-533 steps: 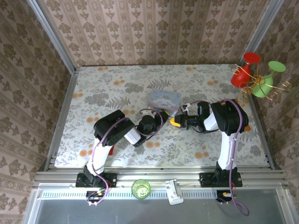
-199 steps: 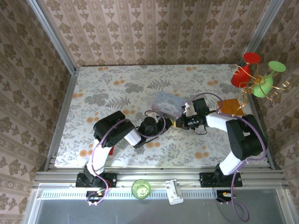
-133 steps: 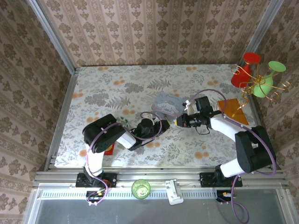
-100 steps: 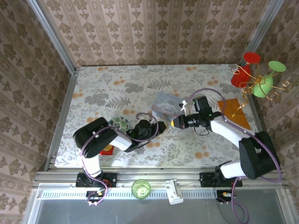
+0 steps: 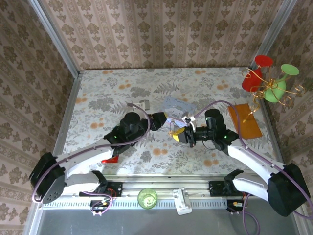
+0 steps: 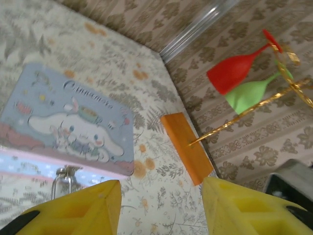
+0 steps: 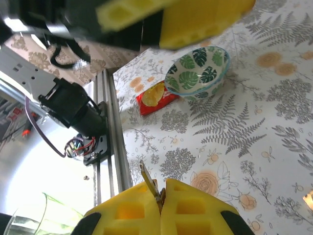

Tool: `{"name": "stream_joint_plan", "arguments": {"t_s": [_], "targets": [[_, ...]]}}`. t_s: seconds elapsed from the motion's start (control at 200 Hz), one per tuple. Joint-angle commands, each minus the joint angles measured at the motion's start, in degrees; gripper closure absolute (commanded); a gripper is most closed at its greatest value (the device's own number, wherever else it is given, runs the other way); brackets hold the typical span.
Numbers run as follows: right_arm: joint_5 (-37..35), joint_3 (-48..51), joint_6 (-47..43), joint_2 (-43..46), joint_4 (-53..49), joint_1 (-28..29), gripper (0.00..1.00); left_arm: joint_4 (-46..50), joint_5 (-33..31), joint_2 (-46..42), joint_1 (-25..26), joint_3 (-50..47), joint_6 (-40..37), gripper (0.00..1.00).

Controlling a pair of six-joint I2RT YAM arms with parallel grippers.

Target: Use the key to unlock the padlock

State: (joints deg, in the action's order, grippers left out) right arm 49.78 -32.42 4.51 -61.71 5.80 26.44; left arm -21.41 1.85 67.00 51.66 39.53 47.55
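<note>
The right gripper [image 7: 160, 190] is clamped on the key [image 7: 148, 178] — a thin, stiff, gold sliver, light and apt to twist unless pinched flat at its head. The left gripper [image 6: 160, 192] gapes; just above one finger [image 6: 73, 210] peeps the padlock [image 6: 62, 170] — its wire shackle — against the blue tin [image 6: 63, 117]. I'd take it by its body.

The worktop [image 5: 98, 88] is covered in a pale cloth printed with grey ferns and orange blossoms. The walls [image 5: 161, 29] are papered in beige and brown damask stripes. The left tool [image 6: 160, 188] and right tool [image 7: 160, 195] are fingered in yellow. The tin [image 6: 68, 122] is coloured pale blue, with a white cartoon figure and a pink band. A silvery shackle is shown on the padlock [image 6: 61, 178], and the key [image 7: 146, 175] is tinted dull gold. An orange block [image 6: 188, 154], a red goblet [image 6: 234, 73], a green goblet [image 6: 252, 94], a white bowl [image 7: 198, 73] patterned with green leaves and a red-and-gold packet [image 7: 155, 95] are seen.
</note>
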Motion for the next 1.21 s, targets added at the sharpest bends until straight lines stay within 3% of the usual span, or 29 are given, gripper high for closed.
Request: {"name": "stream_joint_plan", "arguments": {"t_s": [0.0, 0.105, 0.24, 0.355, 0.46, 0.645, 0.74, 0.885, 1.0, 1.2], "targets": [[0.32, -2.06, -4.06, 1.03, -0.69, 1.15, 1.00, 7.07, 8.87, 0.97, 0.00, 4.23, -11.26, 0.59], [-1.50, -3.73, -3.59, 0.46, -1.96, 1.65, 1.00, 11.64, 12.31, 3.88, 1.29, 7.78, -12.90, 0.67], [-9.53, -5.43, -5.15, 0.29, -6.03, 2.75, 1.00, 15.82, 9.44, 5.37, 5.03, 10.93, -14.93, 0.62], [-10.57, -6.10, -5.66, -0.31, -7.57, 2.81, 1.00, 18.68, 5.90, 5.02, 5.43, 10.98, -14.84, 0.60], [-10.02, -7.26, -5.92, -2.23, -9.56, 2.84, 1.00, 12.92, 6.36, 3.20, 4.79, 7.60, -12.31, 0.59], [-7.90, -7.57, -4.49, -3.25, -7.34, 2.83, 1.00, 9.93, 10.64, 4.95, 4.81, 7.63, -13.52, 0.69], [-2.94, -8.57, -3.62, -4.95, -7.32, 2.48, 1.00, -1.84, 15.57, 5.69, 3.99, 3.49, -9.98, 0.69], [-0.48, -8.75, -3.77, -6.50, -7.92, 2.48, 1.00, -14.58, 17.27, 5.25, -0.99, -1.69, -0.96, 0.73], [0.34, -8.27, -2.87, -6.50, -7.03, 2.48, 1.00, -13.73, 15.94, 3.50, -1.84, -2.13, -1.86, 0.74], [3.48, -9.59, -2.51, -9.03, -7.43, 2.48, 1.00, -13.66, 22.86, 2.76, -1.76, -1.87, -4.85, 0.69]]}}
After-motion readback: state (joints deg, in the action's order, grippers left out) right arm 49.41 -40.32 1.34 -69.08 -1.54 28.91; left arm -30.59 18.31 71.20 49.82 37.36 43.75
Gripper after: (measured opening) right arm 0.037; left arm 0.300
